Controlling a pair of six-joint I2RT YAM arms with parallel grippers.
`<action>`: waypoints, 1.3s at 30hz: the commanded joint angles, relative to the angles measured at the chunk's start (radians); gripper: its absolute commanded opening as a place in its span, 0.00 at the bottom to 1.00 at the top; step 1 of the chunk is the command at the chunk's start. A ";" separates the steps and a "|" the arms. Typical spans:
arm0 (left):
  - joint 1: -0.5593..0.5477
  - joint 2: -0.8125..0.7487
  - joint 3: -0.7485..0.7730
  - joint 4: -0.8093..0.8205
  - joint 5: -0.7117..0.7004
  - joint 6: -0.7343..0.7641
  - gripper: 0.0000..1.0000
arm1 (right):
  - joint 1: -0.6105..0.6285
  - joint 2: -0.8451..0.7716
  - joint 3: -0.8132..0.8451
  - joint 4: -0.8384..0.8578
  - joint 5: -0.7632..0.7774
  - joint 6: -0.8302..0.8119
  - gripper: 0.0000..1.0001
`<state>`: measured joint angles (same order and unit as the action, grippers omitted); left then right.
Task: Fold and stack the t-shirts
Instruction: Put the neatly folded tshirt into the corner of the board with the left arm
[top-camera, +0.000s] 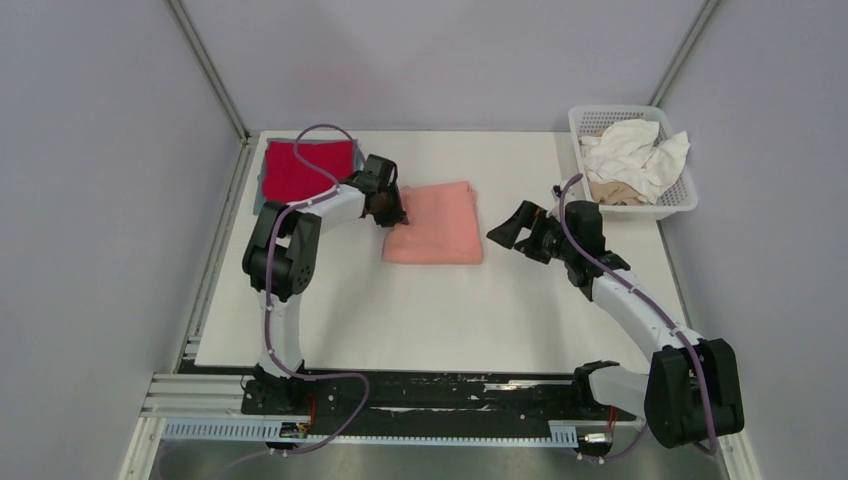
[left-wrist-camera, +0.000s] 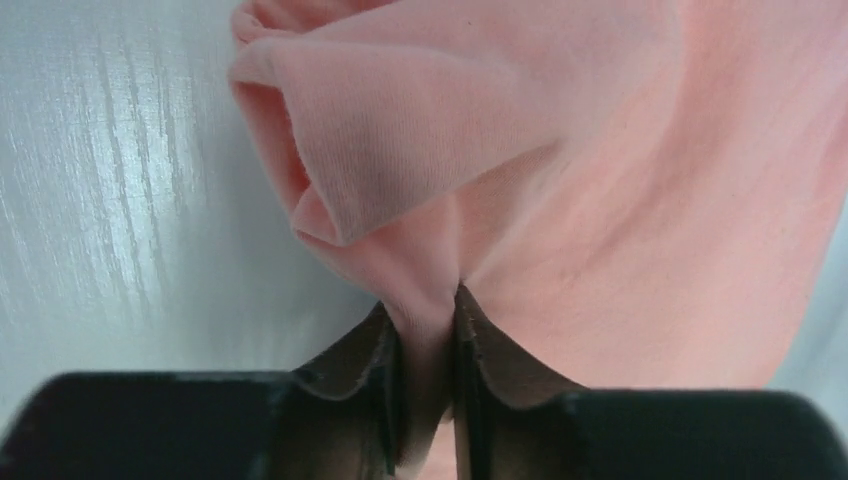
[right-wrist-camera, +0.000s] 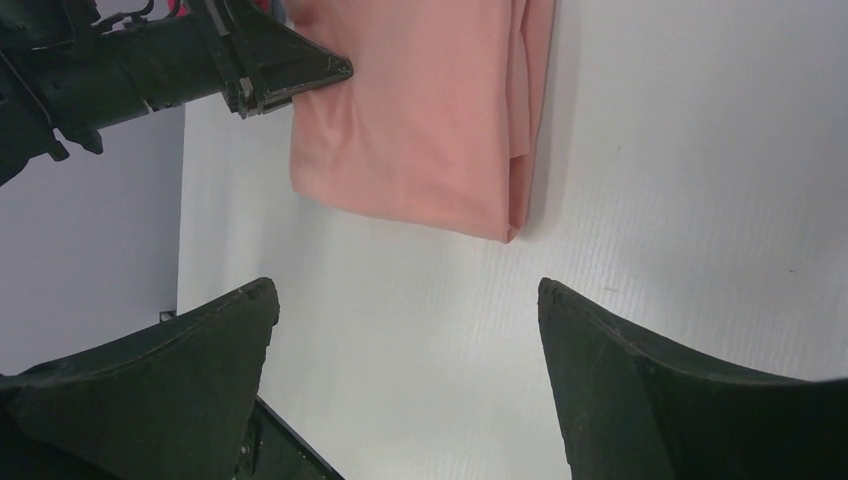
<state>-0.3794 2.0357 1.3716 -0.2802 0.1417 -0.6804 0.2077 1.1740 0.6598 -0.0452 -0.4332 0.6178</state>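
A folded salmon-pink t-shirt (top-camera: 437, 222) lies mid-table. My left gripper (top-camera: 396, 214) is shut on its left edge; the left wrist view shows the pink cloth (left-wrist-camera: 560, 200) pinched between the fingers (left-wrist-camera: 500, 350). A folded red t-shirt (top-camera: 307, 167) lies at the back left on a grey-blue one (top-camera: 259, 190) whose edge shows under it. My right gripper (top-camera: 506, 233) is open and empty, just right of the pink shirt, which shows in its view (right-wrist-camera: 420, 110). White (top-camera: 636, 148) and beige (top-camera: 612, 192) shirts lie crumpled in the basket.
The white plastic lattice basket (top-camera: 680, 200) stands at the back right corner. The white table sheet (top-camera: 420, 320) spreads in front of the pink shirt. Grey walls close the left, right and back sides.
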 joint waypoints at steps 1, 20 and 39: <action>-0.059 0.091 0.079 -0.229 -0.242 -0.006 0.19 | -0.007 -0.018 -0.001 -0.003 0.020 -0.021 1.00; 0.038 -0.017 0.316 -0.017 -0.501 0.525 0.00 | -0.014 -0.060 -0.010 -0.036 0.155 -0.079 1.00; 0.164 -0.097 0.415 0.141 -0.514 0.950 0.00 | -0.024 0.075 0.035 -0.051 0.198 -0.103 1.00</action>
<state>-0.2253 2.0380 1.7153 -0.2260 -0.3824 0.1627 0.1890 1.2472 0.6525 -0.1078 -0.2459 0.5293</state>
